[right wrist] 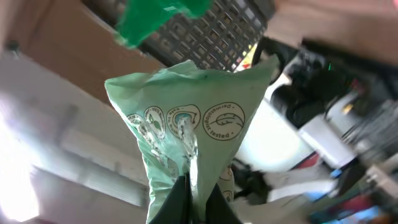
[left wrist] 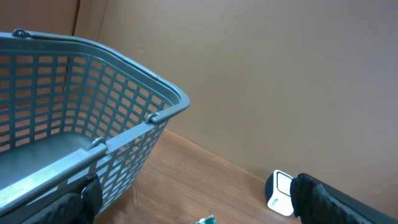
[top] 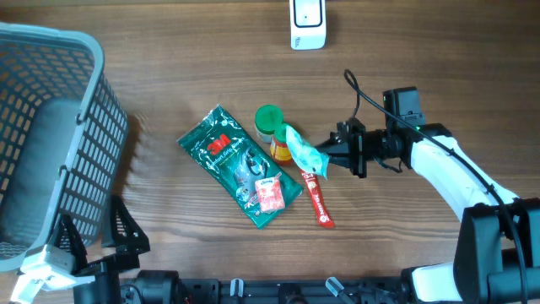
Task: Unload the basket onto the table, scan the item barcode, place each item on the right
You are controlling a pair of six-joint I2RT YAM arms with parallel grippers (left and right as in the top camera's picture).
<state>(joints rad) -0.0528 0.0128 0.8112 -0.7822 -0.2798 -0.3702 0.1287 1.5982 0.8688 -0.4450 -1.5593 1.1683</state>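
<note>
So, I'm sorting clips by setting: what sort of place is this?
Likely a mock shop checkout: a grey shopping basket, a white barcode scanner, a green 3M pack, and a pale green packet pinched in the right gripper.

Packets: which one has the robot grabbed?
The pale mint-green packet, pinched in the right gripper beside the green-capped bottle. The big dark green packet and the thin red stick packet lie loose, with no gripper on them.
</note>
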